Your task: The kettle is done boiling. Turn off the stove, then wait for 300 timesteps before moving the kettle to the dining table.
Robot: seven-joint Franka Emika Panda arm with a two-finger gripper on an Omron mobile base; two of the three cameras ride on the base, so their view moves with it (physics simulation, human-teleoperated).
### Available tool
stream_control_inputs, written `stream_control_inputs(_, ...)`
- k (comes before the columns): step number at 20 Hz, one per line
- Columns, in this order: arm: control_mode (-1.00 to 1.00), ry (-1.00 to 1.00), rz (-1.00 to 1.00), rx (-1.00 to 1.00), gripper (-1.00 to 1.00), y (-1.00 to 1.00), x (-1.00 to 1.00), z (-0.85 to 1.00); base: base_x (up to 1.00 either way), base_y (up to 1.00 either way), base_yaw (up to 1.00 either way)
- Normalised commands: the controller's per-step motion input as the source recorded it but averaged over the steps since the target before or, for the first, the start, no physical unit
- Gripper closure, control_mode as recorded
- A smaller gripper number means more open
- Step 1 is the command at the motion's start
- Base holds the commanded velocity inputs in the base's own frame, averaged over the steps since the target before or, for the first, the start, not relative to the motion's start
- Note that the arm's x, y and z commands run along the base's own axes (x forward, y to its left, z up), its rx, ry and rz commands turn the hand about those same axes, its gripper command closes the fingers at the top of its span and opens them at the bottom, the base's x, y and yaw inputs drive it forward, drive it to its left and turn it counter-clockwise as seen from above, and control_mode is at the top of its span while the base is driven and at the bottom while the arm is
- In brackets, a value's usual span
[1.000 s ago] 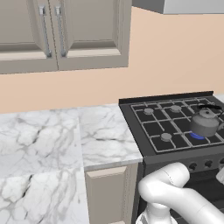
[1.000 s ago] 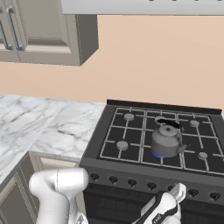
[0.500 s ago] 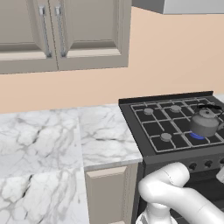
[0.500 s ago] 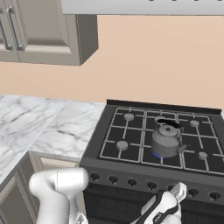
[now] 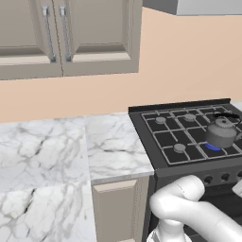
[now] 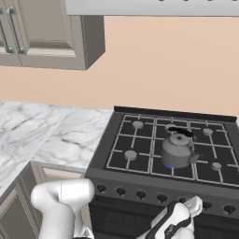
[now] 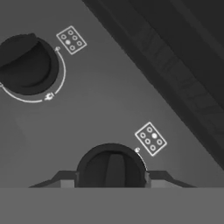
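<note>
We see blue flame under kettle [image 6: 178, 150] on stove [image 6: 140, 154]: burner not off. Our gripper [image 7: 111, 181] clamps knob [image 7: 111, 168], jaws narrowed on it. Left: turn, wait, carry kettle to table.

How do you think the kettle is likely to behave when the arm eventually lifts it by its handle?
The kettle would probably swing under its thin arched handle. Its squat metal body suggests some weight, more if full. It sits over a blue flame, so it is likely hot.
</note>
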Motion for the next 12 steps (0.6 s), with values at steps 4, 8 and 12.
stream_control_inputs(4,-1.0,-0.01,-0.02,0.33,1.0,-0.22,-0.09,0.0,0.0,0.0,0.0)
stream_control_inputs(8,-1.0,-0.02,0.0,0.33,1.0,-0.2,-0.12,0.0,0.0,0.0,0.0)
stream_control_inputs(12,-1.0,-0.03,0.0,0.34,1.0,-0.19,-0.15,0.0,0.0,0.0,0.0)
